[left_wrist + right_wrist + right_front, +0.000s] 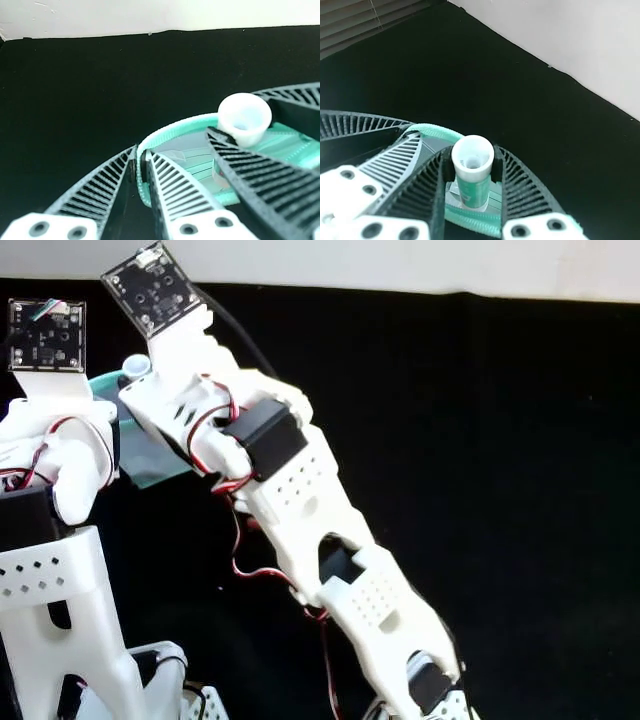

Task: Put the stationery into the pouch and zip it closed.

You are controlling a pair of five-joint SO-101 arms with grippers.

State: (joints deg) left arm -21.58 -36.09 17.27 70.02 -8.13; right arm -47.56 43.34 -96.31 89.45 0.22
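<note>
Left arm, far left of the high view: left gripper (139,162) narrow, its ribbed fingers (172,187) pinched on the rim of the pouch (170,129). Pouch: mint green with a zip edge, mouth open, held up over the black table (480,440) between the two arms, partly hidden beneath them. Right arm: slants up from the lower right of the high view toward the pouch. Right gripper (472,156) clamped on a tube (471,189) with a green body and a white cap (472,160), held upright with its lower end at the pouch mouth; how far in, I cannot tell. Pale wall (580,40) behind the table.
</note>
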